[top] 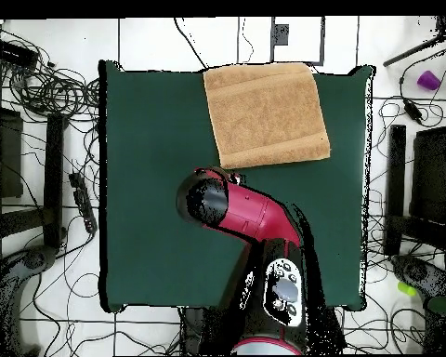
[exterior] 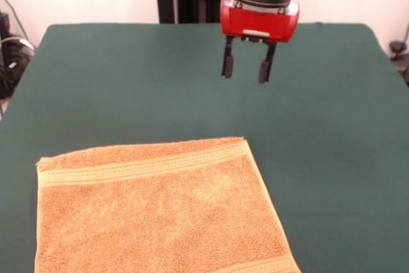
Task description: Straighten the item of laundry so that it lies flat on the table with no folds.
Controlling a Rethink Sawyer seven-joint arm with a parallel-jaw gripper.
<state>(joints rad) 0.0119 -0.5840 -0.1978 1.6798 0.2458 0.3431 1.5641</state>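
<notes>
- In the front view we saw the towel at the lower left of the table, an orange-tan terry cloth lying spread out with no fold that we could make out.
- Its near edge ran out of the picture at the bottom, so we could not tell how that side lay.
- A flat woven band crossed the towel just inside its far edge, running from the left hem up to the right corner; a second band showed at the lower right corner.
- To the right of the towel's far corner and well above it in the picture, we saw the pincer hanging over the bare green cloth, apart from the towel.
- Its two dark fingers pointed downward with a clear gap between them and nothing held there, so we judged it released.
- The red wrist housing sat directly above the fingers, under a black cylinder.
- In the overhead view we found the towel at the table's top edge, a little right of centre.
- Below it the red and black arm reached up from the base at the bottom, its end stopping just short of the towel's lower left corner; the pincer itself was hidden beneath the arm in this view.
</notes>
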